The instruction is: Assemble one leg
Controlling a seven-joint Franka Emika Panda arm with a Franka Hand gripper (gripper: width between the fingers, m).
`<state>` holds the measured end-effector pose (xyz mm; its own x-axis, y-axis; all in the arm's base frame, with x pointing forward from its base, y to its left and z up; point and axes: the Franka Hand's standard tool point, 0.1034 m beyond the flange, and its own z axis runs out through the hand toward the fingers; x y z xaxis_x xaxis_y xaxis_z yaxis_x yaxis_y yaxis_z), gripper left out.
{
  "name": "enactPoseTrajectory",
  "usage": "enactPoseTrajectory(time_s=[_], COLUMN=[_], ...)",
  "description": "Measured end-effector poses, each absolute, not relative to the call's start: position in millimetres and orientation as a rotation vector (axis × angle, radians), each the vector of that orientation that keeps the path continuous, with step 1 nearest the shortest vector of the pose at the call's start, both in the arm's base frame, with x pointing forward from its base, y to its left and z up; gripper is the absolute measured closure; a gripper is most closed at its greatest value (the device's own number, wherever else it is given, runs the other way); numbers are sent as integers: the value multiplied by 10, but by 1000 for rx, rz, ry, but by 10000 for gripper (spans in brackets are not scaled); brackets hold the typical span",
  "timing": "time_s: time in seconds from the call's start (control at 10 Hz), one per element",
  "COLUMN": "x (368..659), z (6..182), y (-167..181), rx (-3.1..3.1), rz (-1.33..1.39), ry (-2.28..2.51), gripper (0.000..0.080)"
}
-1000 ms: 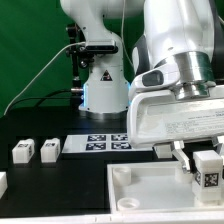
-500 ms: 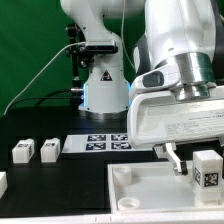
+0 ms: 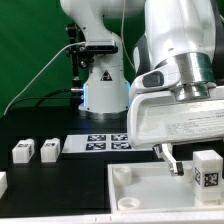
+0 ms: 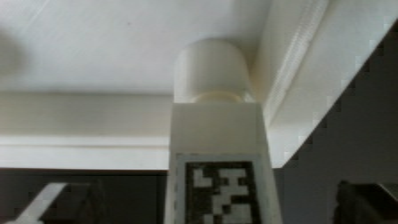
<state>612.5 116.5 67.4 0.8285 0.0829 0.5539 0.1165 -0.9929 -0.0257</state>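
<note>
The hand [image 4: 208, 203] has opened and let go of the leg [image 3: 207, 171], which now stands free of it.

Glossy white rounded shells cover the arm [image 3: 170, 40], dark at the joints. A thin white cable [image 3: 40, 68] hangs beside it. The pincer [image 4: 210, 205] is boxy, pale grey, dark-fingered.

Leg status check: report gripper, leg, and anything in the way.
Gripper open, either side of leg, not touching. Leg upright at white tray piece corner, exterior view's right. Nothing in the way seen.
</note>
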Motion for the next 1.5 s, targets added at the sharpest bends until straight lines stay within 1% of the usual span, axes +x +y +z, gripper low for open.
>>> enactPoseTrajectory(time_s=[0.3, 0.5, 0.6, 0.7, 0.8, 0.9, 1.0, 1.1, 1.2, 1.3, 1.5], x=[6125, 6142, 6141, 6181, 6143, 6199, 6241, 6247, 6260, 6254, 6280], z=[688, 915, 1088, 1232, 1225, 1278, 1251, 1174, 1088, 1013, 965], y=[1166, 1175, 1176, 1157, 1152, 1135, 1102, 1106, 1132, 1152, 1181], rx=[-2950, -2960, -2975, -2969, -3003, -3027, -3048, -3059, -3061, -3061, -3063], rz=[-880, -823, -745, -759, -595, -443, -277, -110, -8, 68, 40], ry=[-162, -162, -162, -155, -158, -155, -148, -137, -130, -123, -101], gripper=[151, 151, 151, 151, 151, 151, 151, 151, 151, 151, 151])
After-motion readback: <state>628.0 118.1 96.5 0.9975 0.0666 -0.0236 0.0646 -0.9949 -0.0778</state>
